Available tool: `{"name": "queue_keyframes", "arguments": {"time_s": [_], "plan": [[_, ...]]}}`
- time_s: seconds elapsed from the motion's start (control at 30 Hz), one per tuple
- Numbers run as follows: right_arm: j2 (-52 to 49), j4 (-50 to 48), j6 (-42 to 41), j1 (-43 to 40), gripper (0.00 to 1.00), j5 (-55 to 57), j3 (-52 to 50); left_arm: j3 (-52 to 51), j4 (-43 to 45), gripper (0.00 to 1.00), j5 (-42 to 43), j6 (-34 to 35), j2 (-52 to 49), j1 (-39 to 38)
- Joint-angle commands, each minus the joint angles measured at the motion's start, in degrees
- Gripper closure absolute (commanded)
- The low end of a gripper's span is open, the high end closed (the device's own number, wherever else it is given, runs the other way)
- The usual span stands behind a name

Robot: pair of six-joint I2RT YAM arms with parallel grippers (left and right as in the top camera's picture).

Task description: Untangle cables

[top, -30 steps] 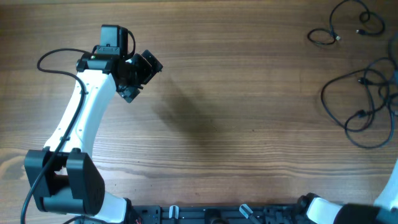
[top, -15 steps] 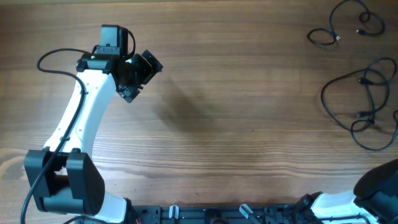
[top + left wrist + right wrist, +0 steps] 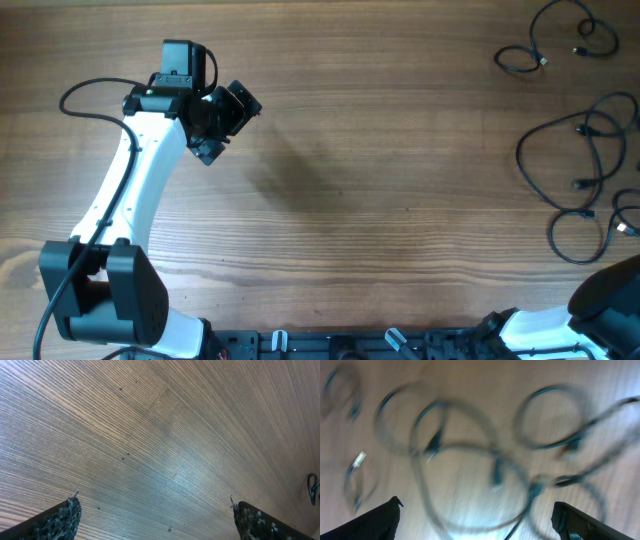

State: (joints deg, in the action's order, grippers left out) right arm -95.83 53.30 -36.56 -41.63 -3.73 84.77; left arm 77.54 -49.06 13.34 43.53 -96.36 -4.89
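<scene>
The cables [image 3: 585, 150] are thin black cords lying in overlapping loops at the table's right edge. One loop [image 3: 580, 235] lies nearer the front. Another coiled cord [image 3: 560, 40] sits apart at the back right. In the right wrist view the cables [image 3: 470, 470] show blurred beneath my right gripper [image 3: 477, 510], which is open with nothing gripped. My left gripper [image 3: 228, 122] hangs over the far left of the table, well away from the cords. It is open [image 3: 155, 507] over bare wood.
The wooden table [image 3: 400, 200] stretches between the two arms. My right arm [image 3: 610, 295] shows only at the front right corner. A black wire [image 3: 85, 100] fixed to the left arm loops out on the left.
The right gripper has opened. The lowest cable loop has shifted toward the front edge and still touches the loop behind it. The right arm has moved lower at the front right corner. The left arm is still.
</scene>
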Motion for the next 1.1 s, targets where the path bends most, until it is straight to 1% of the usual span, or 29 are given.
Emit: {"name": "queue_keyframes", "arguments": {"time_s": [0.0,0.07,0.2,0.33,0.4,0.47,0.6,0.77,1.07], "plan": [[4.15,-1.53,14.88,5.14,0.01,-19.06,-0.04,0.09,-0.02,0.00,-0.59,-1.11,-0.52,-0.26],[6.73,-1.64,17.97,9.70,0.00,-19.87,-0.04,0.09,-0.02,0.00,-0.59,-1.11,-0.52,-0.26],[12.76,-1.86,24.98,22.91,0.00,-19.85,-0.02,0.09,0.00,0.00,-0.59,-1.11,-0.52,-0.26],[19.26,-1.64,33.64,38.69,0.01,-16.11,0.39,0.09,0.00,0.00,-0.59,-1.11,-0.52,-0.26],[22.32,-1.44,33.68,45.11,0.00,-13.70,0.39,0.09,-0.02,0.00,-0.59,-1.11,-0.52,-0.26],[25.59,-0.94,33.57,51.08,0.00,-13.62,0.39,0.09,-0.02,0.00,-0.59,-1.11,-0.52,-0.26],[28.33,2.12,33.35,54.62,0.00,-13.73,0.39,0.09,-0.02,0.00,-0.59,-1.11,-0.52,-0.26],[28.52,7.28,33.53,54.80,0.00,-12.15,0.35,0.09,-0.02,0.00,-0.59,-1.11,-0.52,-0.26],[27.21,7.63,33.59,54.77,0.00,-12.13,0.00,0.09,-0.02,0.00,-0.59,-1.11,-0.52,-0.26]]}}
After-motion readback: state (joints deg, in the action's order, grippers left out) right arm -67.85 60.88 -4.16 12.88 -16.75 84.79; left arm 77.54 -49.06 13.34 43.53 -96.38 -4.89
